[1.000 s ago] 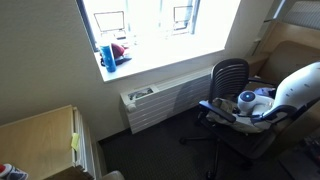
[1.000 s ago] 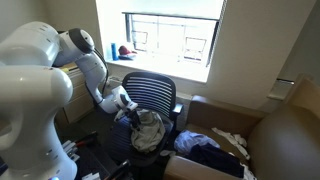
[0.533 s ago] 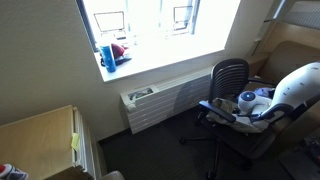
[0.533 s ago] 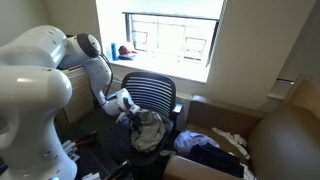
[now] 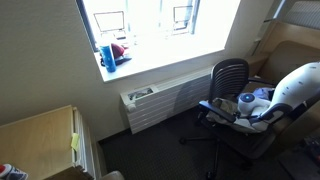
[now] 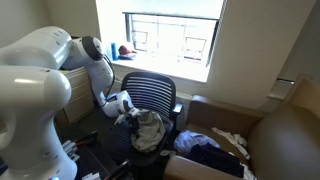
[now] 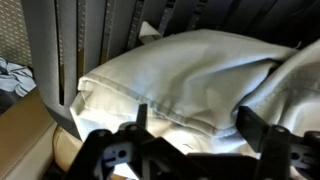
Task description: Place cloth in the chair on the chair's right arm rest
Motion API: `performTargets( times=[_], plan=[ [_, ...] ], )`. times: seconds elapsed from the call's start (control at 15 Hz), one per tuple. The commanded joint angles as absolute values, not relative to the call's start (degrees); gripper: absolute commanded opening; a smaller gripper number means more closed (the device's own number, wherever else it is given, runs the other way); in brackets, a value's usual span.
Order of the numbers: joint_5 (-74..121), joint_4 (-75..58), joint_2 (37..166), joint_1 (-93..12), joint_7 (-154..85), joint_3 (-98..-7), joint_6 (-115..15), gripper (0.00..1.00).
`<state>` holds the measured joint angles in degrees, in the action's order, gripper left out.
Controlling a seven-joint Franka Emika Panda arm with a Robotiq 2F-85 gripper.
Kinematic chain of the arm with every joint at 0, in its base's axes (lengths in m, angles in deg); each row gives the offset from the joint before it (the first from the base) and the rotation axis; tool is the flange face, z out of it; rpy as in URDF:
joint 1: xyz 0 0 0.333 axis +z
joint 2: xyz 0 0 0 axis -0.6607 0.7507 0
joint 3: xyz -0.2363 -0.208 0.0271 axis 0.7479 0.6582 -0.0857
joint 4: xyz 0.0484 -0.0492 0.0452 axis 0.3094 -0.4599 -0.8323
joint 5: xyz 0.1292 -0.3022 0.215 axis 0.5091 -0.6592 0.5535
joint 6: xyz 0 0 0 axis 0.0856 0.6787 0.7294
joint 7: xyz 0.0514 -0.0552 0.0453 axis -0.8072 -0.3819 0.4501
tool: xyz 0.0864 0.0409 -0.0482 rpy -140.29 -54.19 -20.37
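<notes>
No letters, numbers or brand marks can be read in any view. The cloth (image 7: 200, 70) just ahead of the claw (image 7: 193, 115) carries no print or label. The small things on the windowsill (image 5: 170, 56), far from the claw, are too blurred to read.

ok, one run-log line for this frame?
phase: pre-grasp | gripper: open, close to cloth | cloth: heaped on chair seat, not gripped | goal: cloth not yet on armrest
</notes>
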<state>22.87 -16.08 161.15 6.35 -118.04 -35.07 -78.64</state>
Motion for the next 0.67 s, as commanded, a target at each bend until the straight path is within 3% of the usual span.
performTargets(
  times=[0.0, 0.6],
  plan=[
    [24.18, -14.56, 162.11, 6.20, -117.94, -35.23, -76.76, 0.61],
    [22.98, -12.32, 162.32, 6.04, -118.02, -34.59, -72.22, 0.01]
  ],
)
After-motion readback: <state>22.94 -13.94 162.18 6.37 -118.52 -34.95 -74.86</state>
